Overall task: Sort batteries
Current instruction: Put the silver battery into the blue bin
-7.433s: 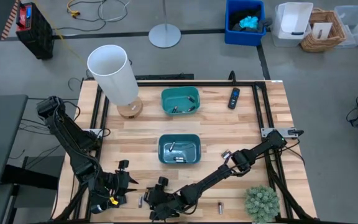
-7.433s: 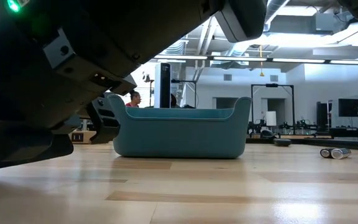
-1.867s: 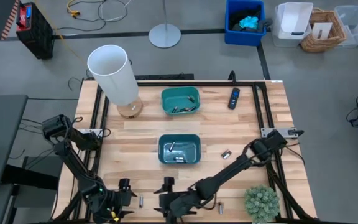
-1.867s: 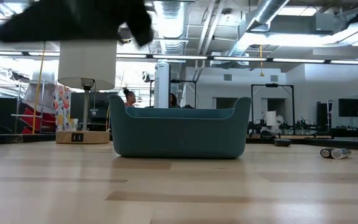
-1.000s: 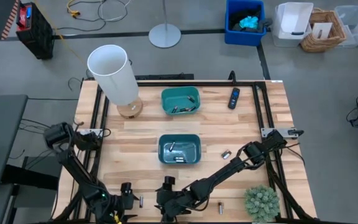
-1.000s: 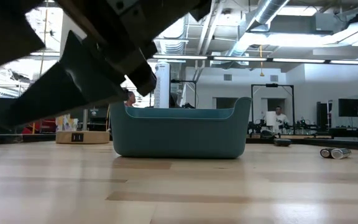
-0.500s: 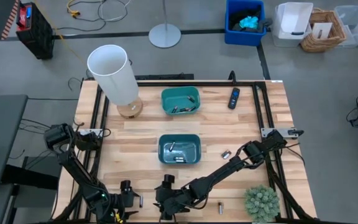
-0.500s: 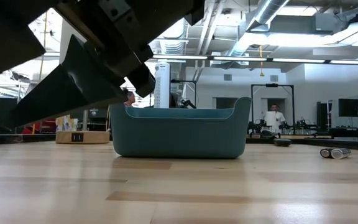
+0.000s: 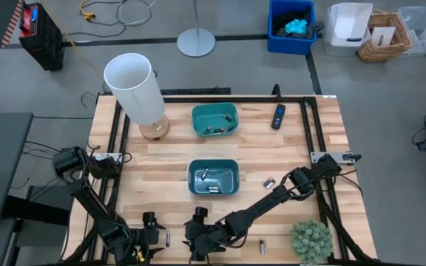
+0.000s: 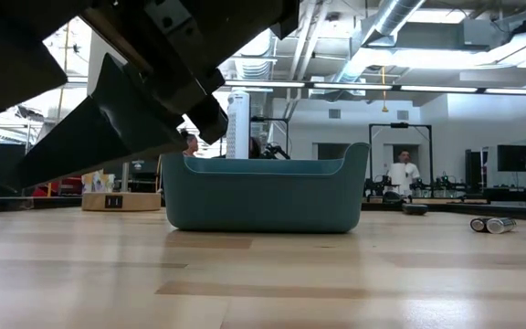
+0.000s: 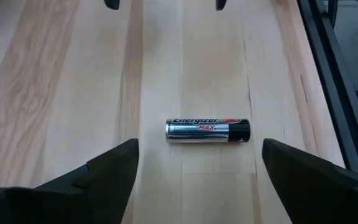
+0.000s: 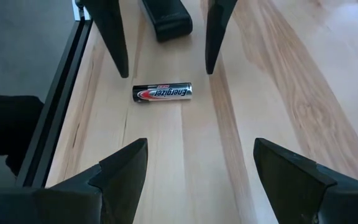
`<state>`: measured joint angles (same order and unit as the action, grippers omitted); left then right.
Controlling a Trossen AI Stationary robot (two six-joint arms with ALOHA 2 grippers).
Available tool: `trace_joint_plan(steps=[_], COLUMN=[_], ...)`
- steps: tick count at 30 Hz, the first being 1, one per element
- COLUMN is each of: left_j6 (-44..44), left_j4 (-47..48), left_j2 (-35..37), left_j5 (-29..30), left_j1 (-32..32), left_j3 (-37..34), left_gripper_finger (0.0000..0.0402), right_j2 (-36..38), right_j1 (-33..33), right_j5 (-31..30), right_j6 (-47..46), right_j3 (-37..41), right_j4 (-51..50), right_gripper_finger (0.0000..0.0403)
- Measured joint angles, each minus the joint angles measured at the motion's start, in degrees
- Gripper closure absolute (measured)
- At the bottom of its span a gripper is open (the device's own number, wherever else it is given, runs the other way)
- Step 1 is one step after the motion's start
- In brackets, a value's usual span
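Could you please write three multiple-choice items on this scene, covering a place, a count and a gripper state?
1. Where does the lamp stand?
A. far left corner
B. near right corner
C. table centre

2. How many teal bins are on the table?
A. one
B. two
C. four

3. How does the left gripper stand by the battery?
A. shut on it
B. open, fingers apart from it
C. lifting it

Answers: 1 A, the high view shows it at the far left. 2 B, two bins there. 3 B, the battery lies free on the wood.

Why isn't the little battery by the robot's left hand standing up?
The battery is lying flat on its side on the wooden table, untouched, between the left gripper's open fingers.
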<state>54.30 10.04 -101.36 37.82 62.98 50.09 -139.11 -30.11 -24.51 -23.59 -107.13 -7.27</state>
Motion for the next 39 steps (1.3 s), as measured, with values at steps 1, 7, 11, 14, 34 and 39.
trace_joint_plan(steps=[1,7,11,14,34,39], left_j6=[-0.09,0.32,1.77,1.95,-2.75,-2.12], left_j4=[-0.19,-0.87,-0.85,-0.57,-2.00,-3.13], left_j2=[0.00,0.00,0.00,0.00,0.00,0.00], left_j5=[0.02,0.02,-0.09,-0.42,-3.04,-3.04], left_j1=[0.00,-0.04,-0.59,-1.11,-2.69,-2.64], left_j3=[0.00,0.00,0.00,0.00,0.00,-0.01], left_gripper_finger=[0.0062,0.0047,0.0046,0.0046,0.0003,0.0003], right_j2=[0.00,0.00,0.00,0.00,0.00,0.02], right_j1=[0.00,0.31,0.39,0.37,0.37,0.37], right_j5=[0.00,0.00,0.00,0.00,0.00,0.00], right_j6=[0.00,0.00,0.02,0.02,0.02,0.02], right_j3=[0.00,0.00,0.00,0.00,0.00,0.00], right_j4=[0.00,0.00,0.00,-0.02,-0.46,-0.46], right_gripper_finger=[0.0092,0.0092,0.0092,0.0092,0.0092,0.0092])
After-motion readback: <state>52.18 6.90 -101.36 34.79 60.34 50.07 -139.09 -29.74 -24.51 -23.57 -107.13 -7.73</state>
